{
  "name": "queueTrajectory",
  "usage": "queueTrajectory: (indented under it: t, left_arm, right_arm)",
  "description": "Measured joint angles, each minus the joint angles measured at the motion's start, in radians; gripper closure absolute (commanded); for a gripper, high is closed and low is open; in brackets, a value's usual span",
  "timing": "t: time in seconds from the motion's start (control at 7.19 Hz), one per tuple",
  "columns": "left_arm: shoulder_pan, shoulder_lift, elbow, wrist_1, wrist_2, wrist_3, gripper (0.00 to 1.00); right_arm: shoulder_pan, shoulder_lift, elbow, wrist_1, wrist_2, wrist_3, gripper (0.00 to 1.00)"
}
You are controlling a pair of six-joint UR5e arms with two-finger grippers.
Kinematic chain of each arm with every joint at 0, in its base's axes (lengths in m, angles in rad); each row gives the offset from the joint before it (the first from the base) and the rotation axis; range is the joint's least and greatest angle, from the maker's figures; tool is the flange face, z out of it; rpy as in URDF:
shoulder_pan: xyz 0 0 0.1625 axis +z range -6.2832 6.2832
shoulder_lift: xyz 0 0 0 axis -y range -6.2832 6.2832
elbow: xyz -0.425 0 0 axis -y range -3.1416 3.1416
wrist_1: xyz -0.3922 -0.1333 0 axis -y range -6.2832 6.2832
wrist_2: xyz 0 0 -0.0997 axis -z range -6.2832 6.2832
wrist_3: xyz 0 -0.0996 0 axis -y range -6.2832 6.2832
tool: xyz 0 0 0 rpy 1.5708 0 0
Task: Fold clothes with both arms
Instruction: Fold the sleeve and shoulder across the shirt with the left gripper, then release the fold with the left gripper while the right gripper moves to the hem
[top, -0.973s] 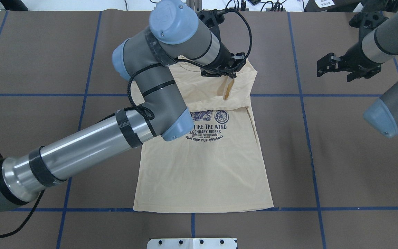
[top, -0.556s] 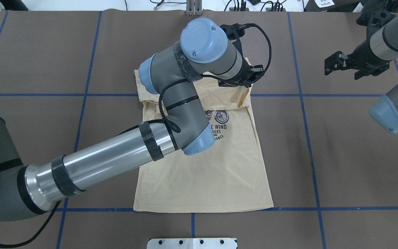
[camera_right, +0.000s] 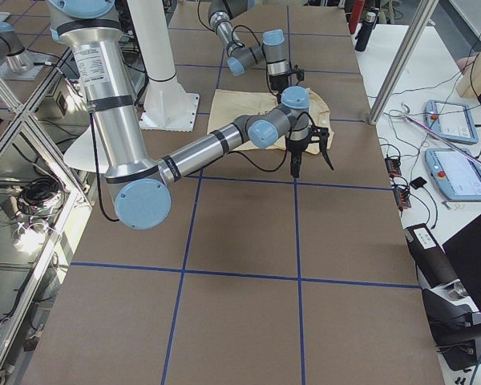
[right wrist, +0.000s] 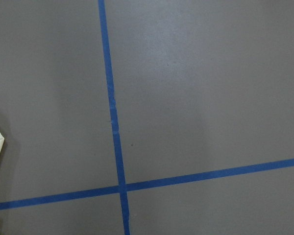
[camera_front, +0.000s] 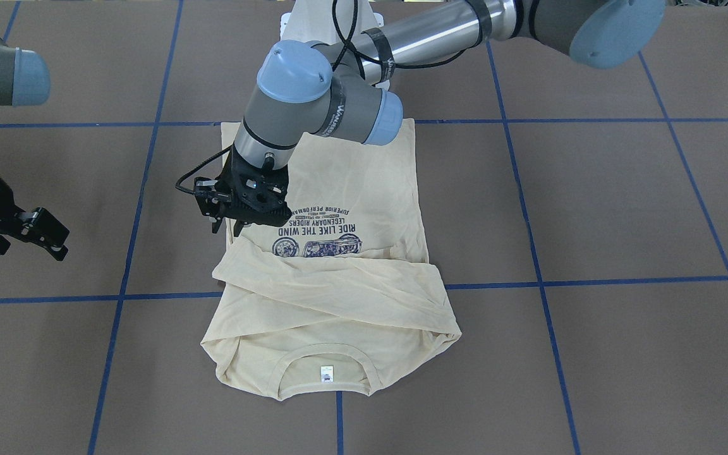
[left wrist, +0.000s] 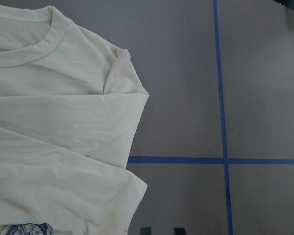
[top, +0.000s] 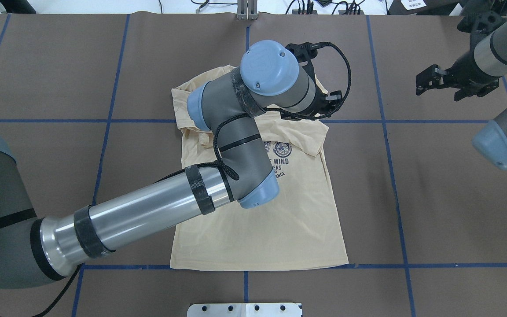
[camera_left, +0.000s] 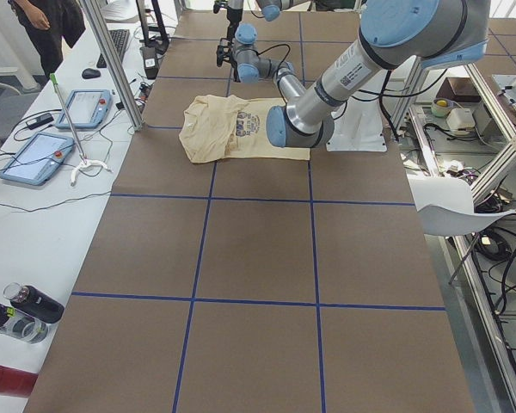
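Shirt [camera_front: 339,303], pale cream-yellow, lies flat on the brown table [camera_front: 591,202], centre of the front-facing view. Collar and white neck label [camera_front: 326,374] at the bottom, hem at the top. Both sleeves are folded across the chest in a band just below the navy print [camera_front: 316,230], which reads upside down in that view.

Left gripper [camera_front: 237,218] hangs over the shirt's left edge in the front-facing view, level with the print. In the overhead view it sits upper centre, above the folded sleeve. Left wrist view: the shirt fills the left half of the frame, collar upper left. Two dark fingertips [left wrist: 179,230] show at the bottom edge, slightly apart, with bare table between them, just right of the sleeve's edge. No cloth is in the grip and neither fingertip touches the shirt.

Right gripper [top: 438,83] is at upper right in the overhead view and far left in the front-facing view, well apart from the shirt. Its fingers are spread and hold nothing. Right wrist view: bare table and blue tape lines [right wrist: 112,122], with a sliver of shirt at the left edge.
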Motion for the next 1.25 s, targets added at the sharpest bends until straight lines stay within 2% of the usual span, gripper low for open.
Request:
queueTrajectory:
  t: [0.28,0.42,0.56,0.83,0.97,1.25]
  left_arm:
    - [-0.003,0.02,-0.03,-0.007,-0.039,-0.075,0.06]
    - [-0.01,0.084,-0.112,-0.004,-0.099,-0.092,0.08]
    - [-0.017,0.186,-0.242,-0.001,-0.143,-0.097,0.11]
    - [-0.032,0.444,-0.542,-0.001,-0.174,-0.08,0.11]
    - [-0.045,0.512,-0.615,0.001,-0.175,-0.064,0.1]
    - [-0.063,0.575,-0.656,0.008,-0.173,-0.054,0.01]
  right_arm:
    - [-0.038,0.005,0.016,0.013,0.025,0.117,0.01]
    - [-0.1,0.008,0.033,0.057,0.029,0.262,0.01]
    - [-0.173,0.007,0.061,0.099,0.001,0.418,0.02]
    - [-0.381,-0.002,0.154,0.128,-0.165,0.72,0.05]
    - [-0.5,-0.02,0.196,0.128,-0.27,0.862,0.06]
    - [-0.733,-0.113,0.269,0.128,-0.482,1.064,0.08]
